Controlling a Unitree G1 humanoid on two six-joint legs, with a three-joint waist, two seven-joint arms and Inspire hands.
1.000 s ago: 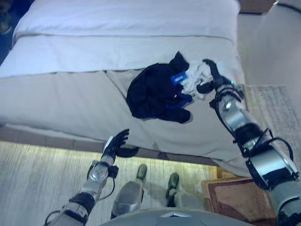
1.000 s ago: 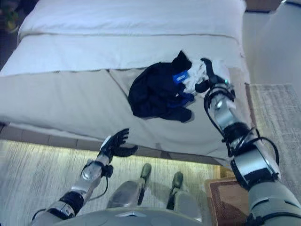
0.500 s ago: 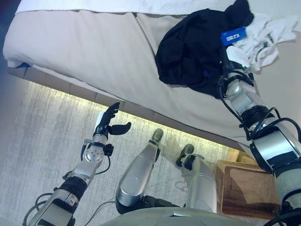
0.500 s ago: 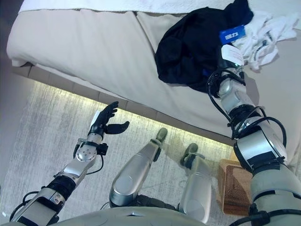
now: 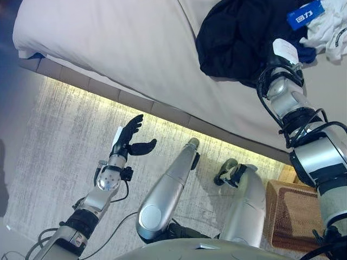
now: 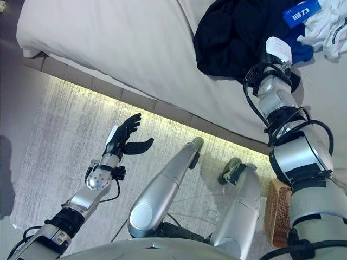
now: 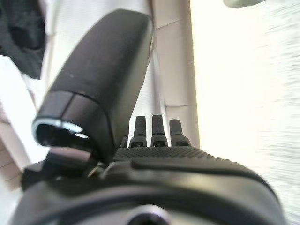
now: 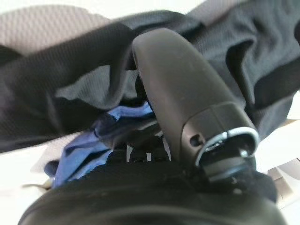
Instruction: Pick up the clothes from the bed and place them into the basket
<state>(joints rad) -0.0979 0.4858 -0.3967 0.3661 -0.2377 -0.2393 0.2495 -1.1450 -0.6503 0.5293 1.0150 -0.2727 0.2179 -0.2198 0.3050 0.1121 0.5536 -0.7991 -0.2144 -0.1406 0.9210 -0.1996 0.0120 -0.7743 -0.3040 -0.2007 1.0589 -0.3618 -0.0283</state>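
A pile of dark clothes (image 5: 238, 35) with a blue label (image 5: 305, 13) lies on the pale bed (image 5: 119, 38) near its front edge. A white garment (image 5: 332, 32) lies beside it on the right. My right arm reaches up to the near edge of the dark pile. In the right wrist view my right hand (image 8: 187, 89) is pushed into the dark cloth (image 8: 70, 84) and some blue cloth (image 8: 84, 145). My left hand (image 5: 127, 142) is open and empty, held over the floor below the bed's edge. The woven brown basket (image 5: 295, 216) stands on the floor at the lower right.
A lit strip (image 5: 162, 116) runs under the bed's front edge. Pale patterned carpet (image 5: 49, 141) covers the floor on the left. The left wrist view shows the bed's side (image 7: 171, 56) past my straight fingers (image 7: 159, 131).
The camera has tilted down, so the whole picture has shifted. My right hand has moved from the white garment to the near edge of the dark pile. The left hand stays open.
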